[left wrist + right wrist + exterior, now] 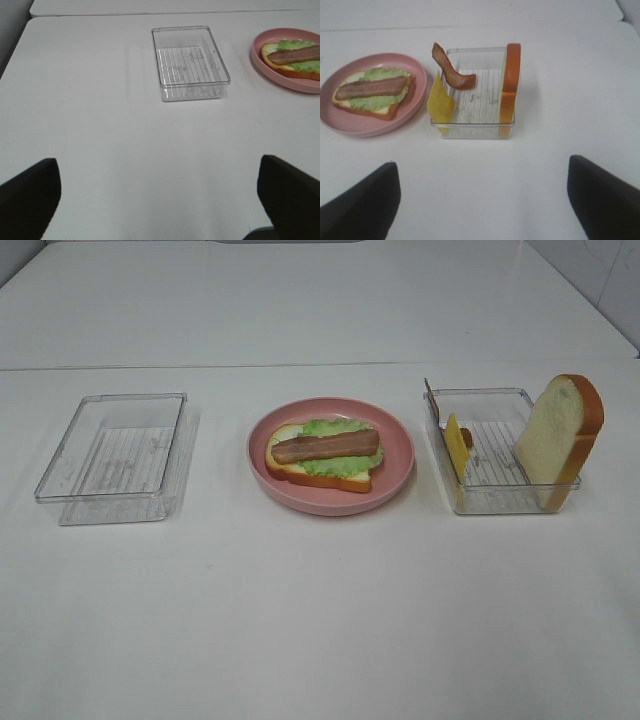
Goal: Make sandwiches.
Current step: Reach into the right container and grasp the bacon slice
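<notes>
- Probably the loose pieces are light toy parts. The cheese slice (457, 445) looks thin and bendy, so take its edge above the tray wall. The bread slice (558, 435) seems firmer, so pinch its faces near the top crust.
- The sandwich (322, 453) lies on the pink plate (330, 502): white bread, orange-brown crust, green lettuce, brown bacon on top.
- The cheese slice, the bread slice and a spare bacon strip (452, 72) lean in the clear tray (500, 502) beside the plate, on the right arm's side.
- The left gripper (160, 200) and the right gripper (482, 202) both have jaws wide apart and hold nothing.

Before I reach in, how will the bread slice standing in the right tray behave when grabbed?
The bread slice stands on edge against the wall of the clear tray, so a sideways nudge would probably tip it flat. It holds its shape upright, so likely fairly stiff. The tray looks light and may slide along.
</notes>
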`<control>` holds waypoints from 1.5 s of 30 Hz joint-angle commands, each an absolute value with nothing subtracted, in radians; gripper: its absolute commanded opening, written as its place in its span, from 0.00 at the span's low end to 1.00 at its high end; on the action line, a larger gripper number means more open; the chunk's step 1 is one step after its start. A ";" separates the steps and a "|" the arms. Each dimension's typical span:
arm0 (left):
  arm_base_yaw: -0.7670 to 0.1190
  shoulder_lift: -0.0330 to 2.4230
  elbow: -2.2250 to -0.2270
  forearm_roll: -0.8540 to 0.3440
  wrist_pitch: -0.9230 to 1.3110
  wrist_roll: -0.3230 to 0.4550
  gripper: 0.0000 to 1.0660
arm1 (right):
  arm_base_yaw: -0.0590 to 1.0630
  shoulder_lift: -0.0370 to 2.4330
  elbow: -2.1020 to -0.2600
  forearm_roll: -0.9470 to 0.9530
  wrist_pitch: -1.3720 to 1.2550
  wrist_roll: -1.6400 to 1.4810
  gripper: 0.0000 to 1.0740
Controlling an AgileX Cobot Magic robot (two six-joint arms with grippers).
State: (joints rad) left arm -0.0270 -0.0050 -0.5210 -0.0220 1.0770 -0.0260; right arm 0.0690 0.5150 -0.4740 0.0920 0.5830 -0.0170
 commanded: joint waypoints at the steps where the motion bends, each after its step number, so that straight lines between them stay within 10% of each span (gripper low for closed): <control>1: -0.026 -0.020 -0.520 -0.023 1.073 -0.025 0.94 | 0.063 0.625 -0.481 0.116 0.538 -0.018 0.81; 36: -0.026 -0.020 -0.520 -0.023 1.073 -0.025 0.94 | 0.070 1.565 -1.398 0.145 0.985 -0.086 0.81; 45: -0.026 -0.020 -0.520 -0.023 1.073 -0.025 0.94 | 0.222 1.725 -1.615 0.059 1.023 -0.043 0.81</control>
State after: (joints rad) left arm -0.0270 -0.0050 -0.5210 -0.0220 1.0770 -0.0260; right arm 0.2050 1.7010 -1.5840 0.0800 1.0160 -0.0580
